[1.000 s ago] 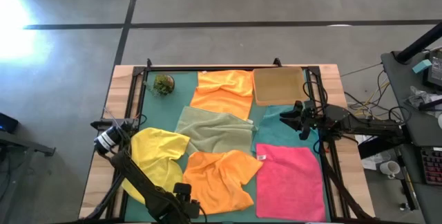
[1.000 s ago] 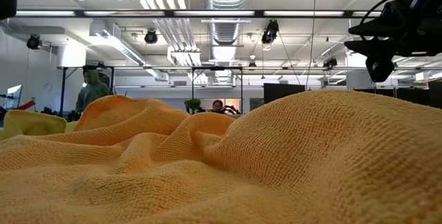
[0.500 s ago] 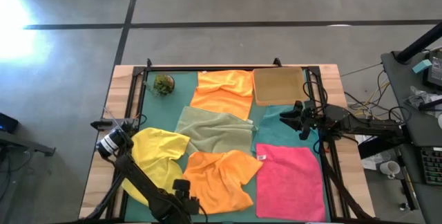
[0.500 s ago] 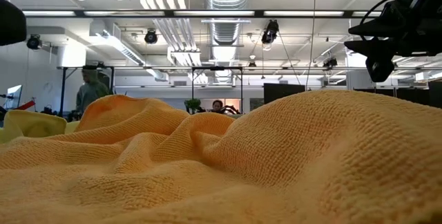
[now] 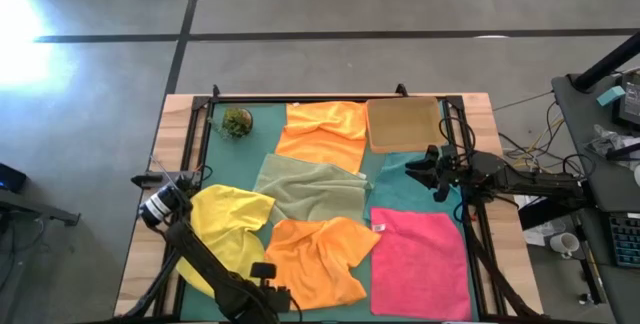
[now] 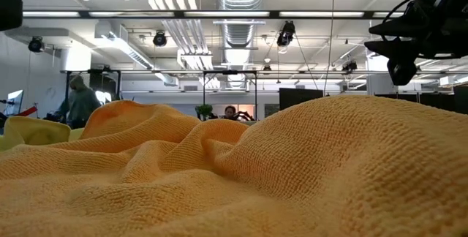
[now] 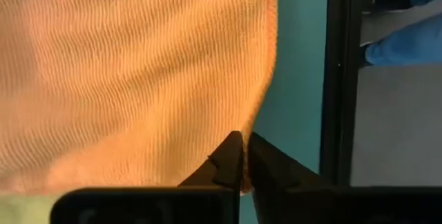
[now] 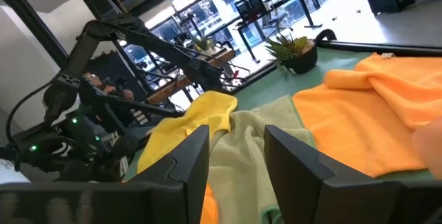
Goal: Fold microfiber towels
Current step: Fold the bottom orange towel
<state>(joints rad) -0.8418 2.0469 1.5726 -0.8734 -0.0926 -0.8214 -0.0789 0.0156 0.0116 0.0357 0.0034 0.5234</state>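
We are looking down on a wooden bench [image 5: 140, 264] with a teal mat [image 5: 215, 149] framed by black rails. Starting at the left, the left claw [image 5: 262, 270] is sitting at the near edge, its fingers [image 7: 228, 160] pinched together right at the near hem of the near orange towel [image 5: 318, 256]; whether any cloth is actually caught between them we cannot tell from the wrist view. Just to the left of that towel, the yellow towel [image 5: 225, 224] is lying rumpled, partly under the left arm. At the far left corner of the mat a small green plant ball [image 5: 237, 121] is resting.

Moving toward the middle, the olive green towel [image 5: 308, 189] is lying crumpled, touching the yellow one and overlapping the near orange one's far edge. Beyond it, the second orange towel [image 5: 325, 132] is spreading toward the far rail. Beside that, a shallow tan tray [image 5: 403, 124] is sitting at the far right, with the teal towel [image 5: 400, 179] lying just in front of it, hard to separate from the mat. The pink towel [image 5: 420, 262] is lying flat at the near right.

The right claw [image 5: 432, 172] is hovering over the teal towel, its fingers [image 8: 186, 158] standing moderately apart and holding nothing.

In the low view, orange cloth is filling the foreground, and behind it an open hall with ceiling ducts [image 6: 238, 3] is showing; a person [image 6: 74, 104] in a hooded top is standing far off at the left.
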